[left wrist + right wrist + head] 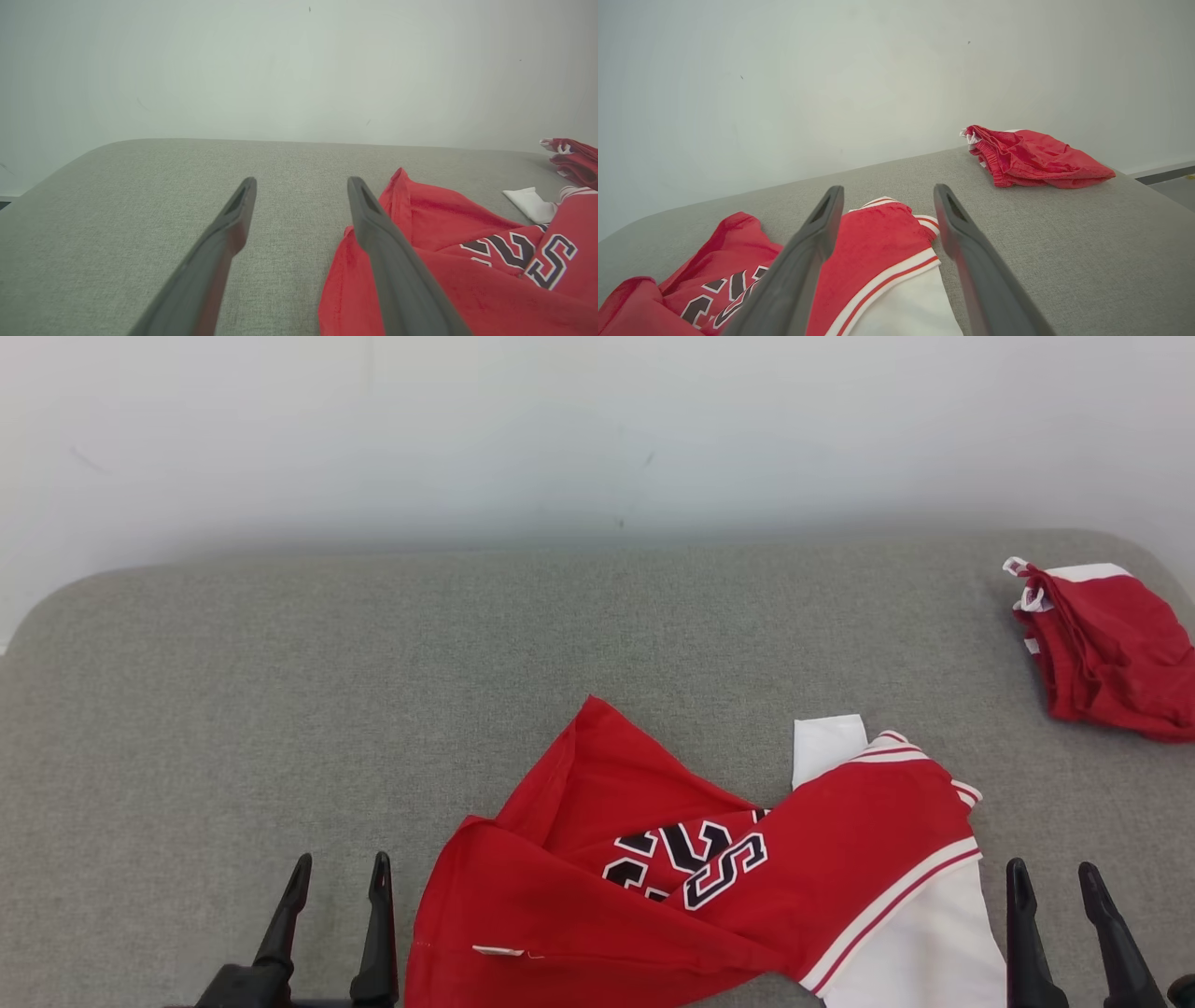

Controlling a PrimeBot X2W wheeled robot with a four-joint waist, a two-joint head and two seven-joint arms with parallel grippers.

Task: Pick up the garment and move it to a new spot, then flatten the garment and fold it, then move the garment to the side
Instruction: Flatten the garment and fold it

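Observation:
The garment (653, 896) is a red jersey with white trim and black-and-white lettering, lying crumpled near the front edge of the grey cushioned surface; it also appears in the left wrist view (458, 261) and the right wrist view (873, 252). My left gripper (338, 875) stands open just left of it, nothing between its fingers (301, 186). My right gripper (1055, 882) stands open just right of the jersey's white part. In the right wrist view my right gripper (887, 196) hovers above the jersey's striped hem, holding nothing.
A second red garment (1111, 649), bunched up, lies at the far right of the grey surface (280, 709), and shows again in the right wrist view (1031, 158). A pale wall rises behind. The surface's rounded corners fall away at the far left and right.

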